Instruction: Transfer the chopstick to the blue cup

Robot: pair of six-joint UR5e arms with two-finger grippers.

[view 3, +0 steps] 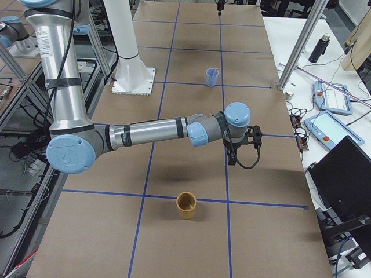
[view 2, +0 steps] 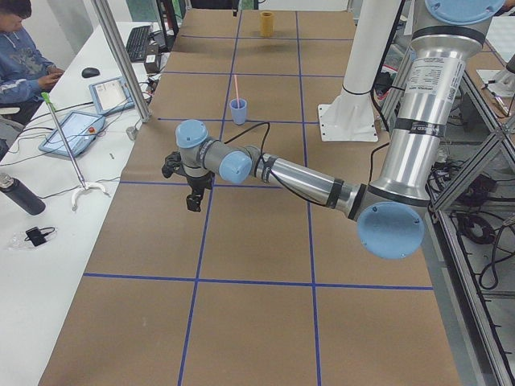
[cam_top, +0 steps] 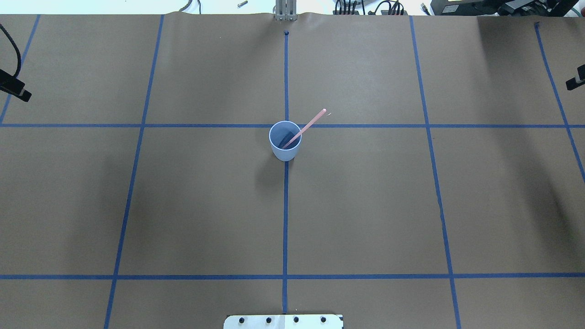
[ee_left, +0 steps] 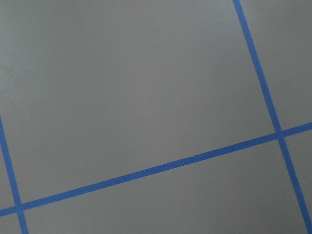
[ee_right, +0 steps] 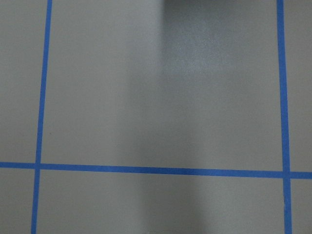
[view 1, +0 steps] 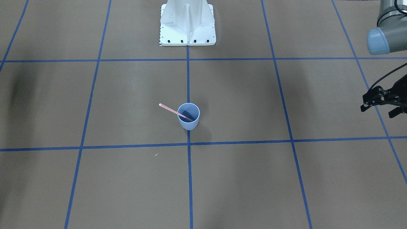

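The blue cup (view 1: 189, 123) stands upright at the table's middle on a blue tape line; it also shows in the overhead view (cam_top: 285, 151). One pale pink chopstick (view 1: 171, 111) leans inside it, its top end sticking out over the rim (cam_top: 313, 122). My left gripper (view 1: 380, 109) hovers far off at the table's left side, open and empty. Of my right gripper (cam_top: 576, 82) only a fragment shows at the overhead view's right edge, far from the cup; it is open and empty. Both wrist views show only brown paper and tape.
A tan cup (view 3: 186, 204) stands upright near the table's right end, close to my right arm. The white robot pedestal (view 1: 187, 28) stands at the table's robot side. Operators' desks with tablets (view 2: 72, 129) and a seated person flank the far side.
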